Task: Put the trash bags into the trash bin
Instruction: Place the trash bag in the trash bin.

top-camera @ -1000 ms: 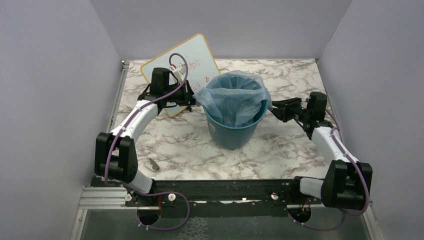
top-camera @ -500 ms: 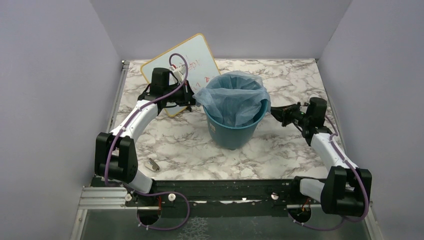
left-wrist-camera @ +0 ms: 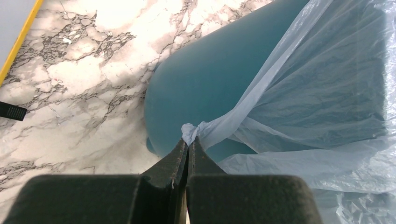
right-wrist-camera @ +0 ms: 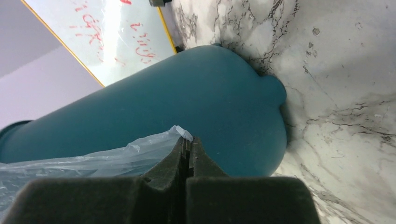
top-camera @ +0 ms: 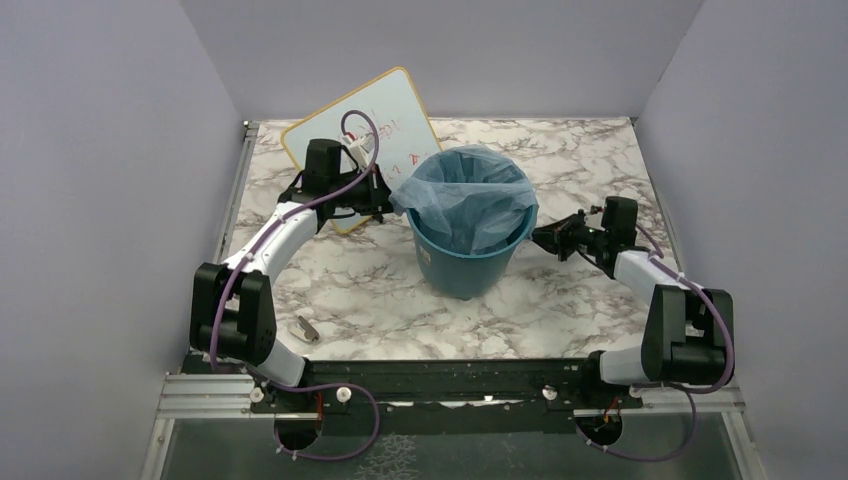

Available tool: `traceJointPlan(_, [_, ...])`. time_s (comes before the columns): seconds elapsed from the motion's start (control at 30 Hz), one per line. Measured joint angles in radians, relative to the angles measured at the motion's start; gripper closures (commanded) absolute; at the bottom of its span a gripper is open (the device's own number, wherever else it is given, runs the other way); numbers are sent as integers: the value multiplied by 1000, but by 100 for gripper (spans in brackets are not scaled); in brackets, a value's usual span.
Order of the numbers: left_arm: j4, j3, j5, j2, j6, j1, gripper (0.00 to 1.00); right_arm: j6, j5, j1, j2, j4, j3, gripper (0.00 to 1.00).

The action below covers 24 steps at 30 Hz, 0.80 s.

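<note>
The teal trash bin [top-camera: 466, 262] stands upright mid-table. The pale-blue trash bag [top-camera: 470, 200] hangs inside it, its mouth spread over the rim. My left gripper [top-camera: 389, 205] is shut on a bunched corner of the bag [left-wrist-camera: 190, 132] just outside the bin's left side [left-wrist-camera: 205, 88]. My right gripper [top-camera: 537, 236] is shut on the bag's edge [right-wrist-camera: 154, 142] at the bin's right side [right-wrist-camera: 187, 102], below the rim.
A yellow-framed whiteboard [top-camera: 390, 110] with red writing leans behind the left arm. A small grey object [top-camera: 306, 328] lies near the left arm's base. Grey walls enclose the marble table [top-camera: 560, 300] on three sides.
My right gripper has moved down and inward, pulling the bag's right edge down over the bin's rim. The left gripper has stayed almost still.
</note>
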Motion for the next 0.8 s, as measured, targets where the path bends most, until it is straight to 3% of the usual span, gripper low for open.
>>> traceJointPlan(0.5, [72, -50, 18, 2, -4, 0, 100, -287, -90, 0, 72, -68, 43, 99])
traceJointPlan(0.8, [68, -40, 10, 18, -8, 0, 100, -423, -18, 0, -47, -153, 45, 98])
